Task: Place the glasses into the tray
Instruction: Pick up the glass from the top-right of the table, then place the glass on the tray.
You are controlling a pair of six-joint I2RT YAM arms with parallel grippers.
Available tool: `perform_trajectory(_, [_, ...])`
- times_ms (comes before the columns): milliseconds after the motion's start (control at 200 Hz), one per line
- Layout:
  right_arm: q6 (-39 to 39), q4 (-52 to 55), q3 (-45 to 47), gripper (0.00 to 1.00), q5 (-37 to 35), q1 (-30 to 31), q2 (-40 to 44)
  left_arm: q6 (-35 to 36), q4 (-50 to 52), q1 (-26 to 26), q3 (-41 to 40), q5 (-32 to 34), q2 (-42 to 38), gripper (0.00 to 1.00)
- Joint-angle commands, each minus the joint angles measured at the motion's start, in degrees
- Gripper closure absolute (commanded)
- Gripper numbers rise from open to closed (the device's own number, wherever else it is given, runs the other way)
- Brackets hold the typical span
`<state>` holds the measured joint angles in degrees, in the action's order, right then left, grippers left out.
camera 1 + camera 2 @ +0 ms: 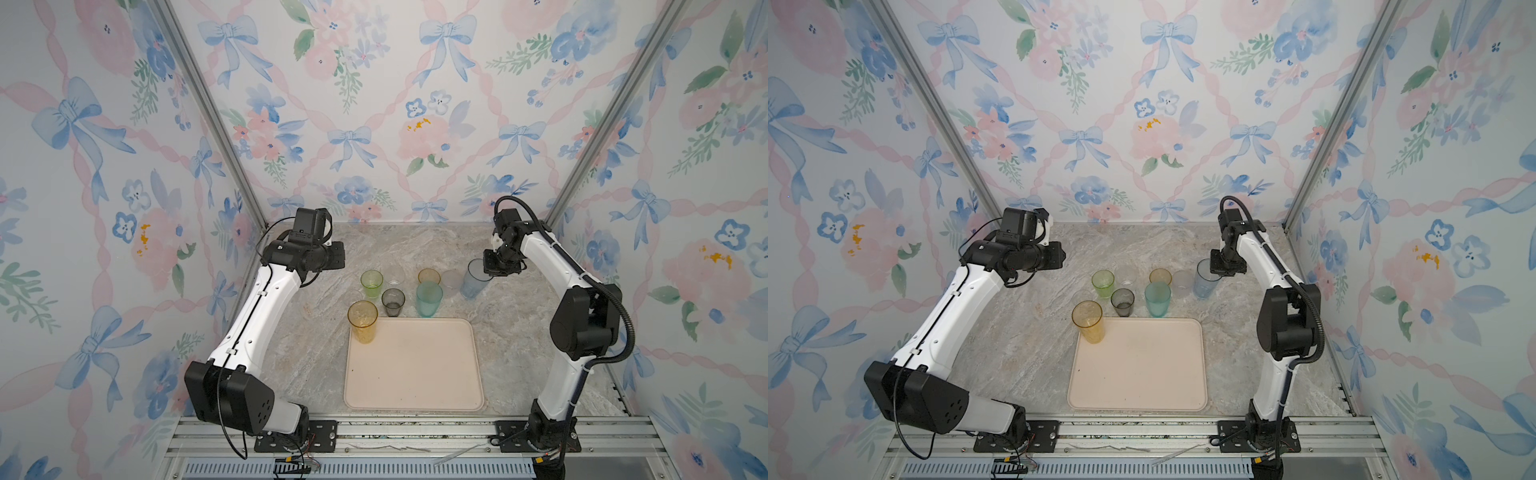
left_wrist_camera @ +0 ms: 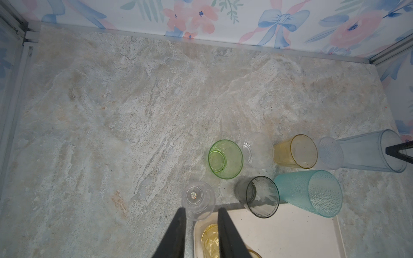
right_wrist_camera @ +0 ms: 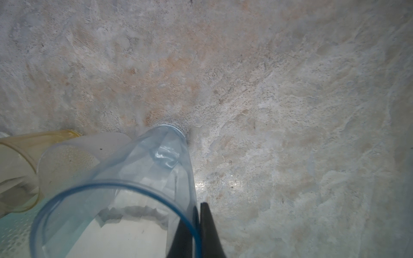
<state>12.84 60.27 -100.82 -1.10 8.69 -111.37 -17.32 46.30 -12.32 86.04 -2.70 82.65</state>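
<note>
now the right jaws are pinched tight on the rim of the pale blue glass [image 3: 134, 169], which sits on the bench [image 1: 519, 340] past the far right corner of the tray [image 1: 415, 374], just beside the white glass [image 1: 451, 280]. the left jaws are apart with nothing in them, up over the bench. one tall yellow glass [image 1: 363, 328] stands in the tray's far left corner, and the green glass [image 1: 371, 283], the grey glass [image 1: 393, 302], the teal glass [image 1: 429, 298] and the short yellow glass [image 1: 429, 276] stand on the bench behind it.
</note>
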Motion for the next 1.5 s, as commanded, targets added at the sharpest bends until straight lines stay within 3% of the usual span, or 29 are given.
perform_trajectory(0, [-0.4, 1.7, -1.0, 1.00, -1.1, 0.6, 0.5, 1.3, -0.7, 0.5, 1.2, -0.9, 1.0, 0.72])
perform_trajectory(395, [-2.8, 3.3, -2.3, 1.00, -5.3, -2.7, 13.1, 1.2, -1.3, 0.5, 2.2, -0.2, 1.8, 0.73])
perform_trajectory(540, [-5.6, 8.3, -6.0, 1.00, -3.7, 0.4, 18.9, 0.7, -2.8, 0.5, 2.4, 1.4, 2.6, 0.74])
perform_trajectory(800, [-9.8, 21.4, -11.9, 1.00, 3.8, 16.6, 23.9, 0.0, -4.2, 0.4, 6.2, 3.2, 4.9, 0.75])
perform_trajectory(1046, [-2.5, 19.8, -10.7, 1.00, 1.0, 39.8, 22.9, 1.6, -4.4, 0.5, 10.1, 2.3, 6.2, 0.74])
perform_trajectory(1221, [2.0, 16.8, -11.8, 1.00, 0.0, 48.5, 16.9, 1.8, -4.2, 0.8, 13.6, -0.7, 7.3, 0.73])
perform_trajectory(1496, [-0.2, 18.9, -20.5, 1.00, -3.2, 57.1, 0.8, 1.9, -4.1, 1.0, 14.2, -0.9, 5.9, 0.73])
